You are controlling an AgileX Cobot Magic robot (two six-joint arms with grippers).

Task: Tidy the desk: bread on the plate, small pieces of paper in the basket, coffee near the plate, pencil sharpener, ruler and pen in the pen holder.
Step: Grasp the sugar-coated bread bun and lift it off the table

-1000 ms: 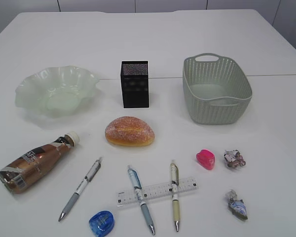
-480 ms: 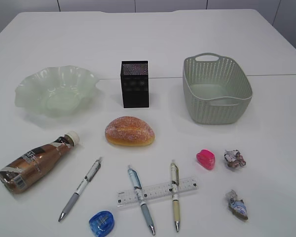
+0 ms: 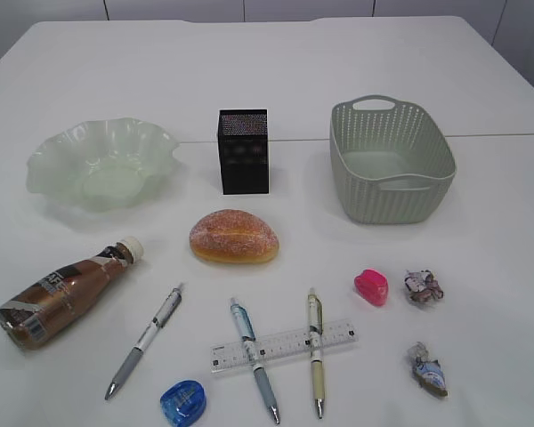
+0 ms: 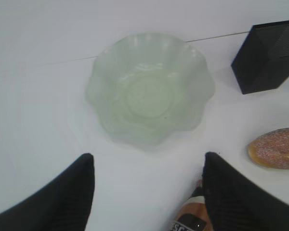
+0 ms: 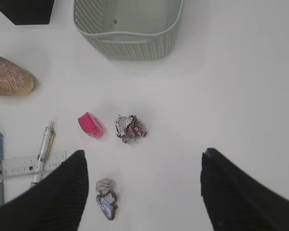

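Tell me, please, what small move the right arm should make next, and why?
Probably lower the right pincer toward the crumpled paper just ahead of it. The jaws stand wide open and hold nothing, the paper lies apart from the pink sharpener, and the basket stands close beyond it.

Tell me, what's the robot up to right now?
Both claws open, holding nothing. Bread off the plate; paper wads outside the basket. Nothing blocking.

Left tool (image 4: 147, 192): jaws spread wide, empty, held above the counter. Right tool (image 5: 142, 190): jaws likewise spread, empty, raised; its arm barely enters the exterior view's right edge.
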